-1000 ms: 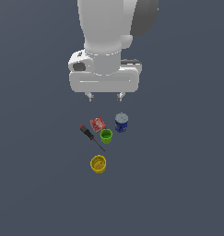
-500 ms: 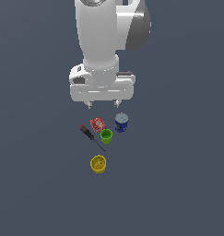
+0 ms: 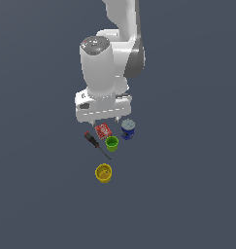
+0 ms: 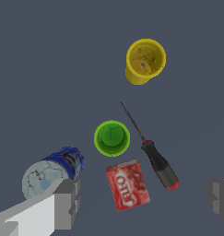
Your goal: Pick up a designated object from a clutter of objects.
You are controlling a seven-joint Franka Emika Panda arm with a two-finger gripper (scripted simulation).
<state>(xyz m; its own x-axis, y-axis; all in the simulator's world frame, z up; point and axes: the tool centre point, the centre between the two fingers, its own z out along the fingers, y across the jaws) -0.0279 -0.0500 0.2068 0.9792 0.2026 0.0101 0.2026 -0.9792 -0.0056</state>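
End effector (image 3: 106,119) above red box (image 3: 103,131)

Floor (image 3: 197,194): lying flat under everything, spreading dark slate-blue to every edge of the exterior view.
Floor tone: showing as one even, matte colour throughout.
Floor in the wrist view (image 4: 44,50): filling the whole background in the same slate-blue, looking equally plain and uniform.

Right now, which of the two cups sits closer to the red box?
The green cup, right beside the red box. The yellow cup stands apart, beyond the screwdriver tip.
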